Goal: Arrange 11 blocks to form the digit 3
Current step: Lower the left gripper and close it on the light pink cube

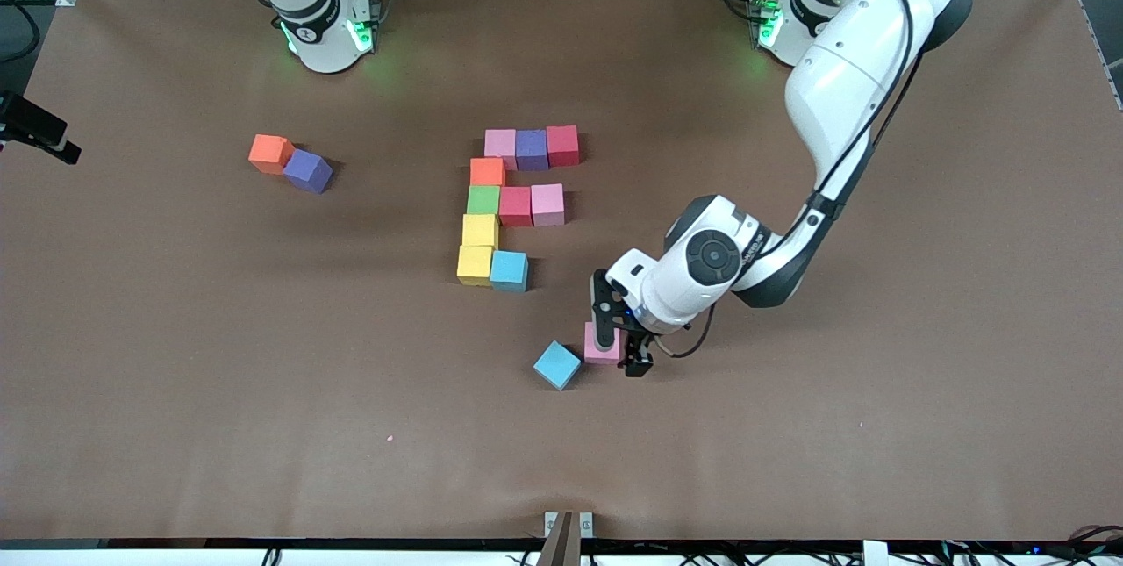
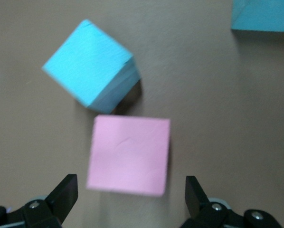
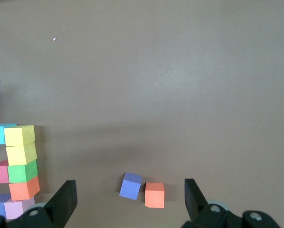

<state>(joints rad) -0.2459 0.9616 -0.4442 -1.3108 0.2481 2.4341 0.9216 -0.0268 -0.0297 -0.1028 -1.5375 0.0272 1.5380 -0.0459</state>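
Observation:
Several blocks form a joined shape mid-table: pink [image 1: 500,143], purple [image 1: 532,148] and red [image 1: 562,145] in a row, then an orange [image 1: 487,171], green [image 1: 482,199] and yellow [image 1: 480,230] column ending in a sky blue block [image 1: 509,270]. Nearer the front camera lie a loose pink block [image 1: 602,344] [image 2: 128,154] and a tilted sky blue block [image 1: 557,364] [image 2: 89,69]. My left gripper [image 1: 618,348] [image 2: 131,194] hovers open just over the pink block, its fingers wider than the block. My right gripper [image 3: 131,199] is open, high over the table, with nothing in it.
A loose orange block [image 1: 270,154] [image 3: 155,195] and purple block [image 1: 307,170] [image 3: 130,185] touch each other toward the right arm's end. A black device [image 1: 31,132] juts in at that end's edge. A second red [image 1: 515,205] and pink [image 1: 547,204] block adjoin the green one.

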